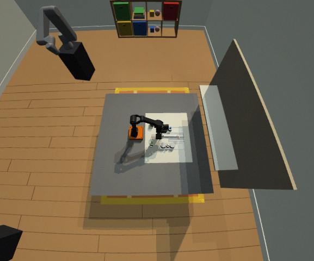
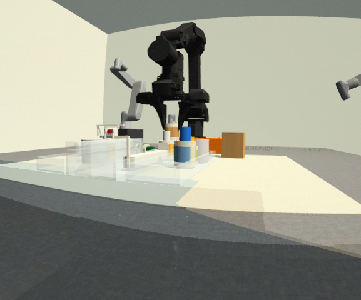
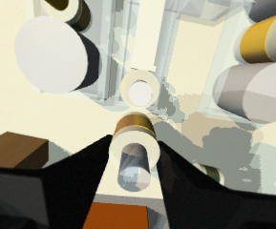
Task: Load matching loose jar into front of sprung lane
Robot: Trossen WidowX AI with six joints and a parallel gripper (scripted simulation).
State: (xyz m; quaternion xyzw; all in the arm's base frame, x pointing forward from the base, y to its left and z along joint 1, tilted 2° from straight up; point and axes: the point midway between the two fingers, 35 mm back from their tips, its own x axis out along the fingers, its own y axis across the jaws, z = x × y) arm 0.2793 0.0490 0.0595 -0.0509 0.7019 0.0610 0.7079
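Observation:
My gripper (image 3: pixel 134 142) (image 2: pixel 172 124) (image 1: pixel 159 136) is shut on the loose jar (image 3: pixel 134 152) (image 2: pixel 172 128), which has a cream body, an amber band and a grey lid. I hold it upright, above the cream mat (image 1: pixel 168 157) (image 2: pixel 271 184). Just ahead of it in the wrist view, a jar with a cream rim and a white lid (image 3: pixel 139 92) stands at the mouth of a clear lane (image 3: pixel 176 43). The clear lanes (image 1: pixel 176 136) (image 2: pixel 109 155) lie side by side on the mat. The pusher plate is hard to make out.
Large white cylinders (image 3: pixel 52 54) (image 3: pixel 252 93) and a yellow-banded jar (image 3: pixel 259 40) stand in the neighbouring lanes. A blue-lidded jar (image 2: pixel 184 147), a white cylinder (image 2: pixel 201 150) and a brown box (image 2: pixel 233 144) (image 3: pixel 13 150) stand nearby. A small green-lidded jar (image 3: pixel 209 173) lies on the mat. The arm's orange base (image 1: pixel 135 132) is behind.

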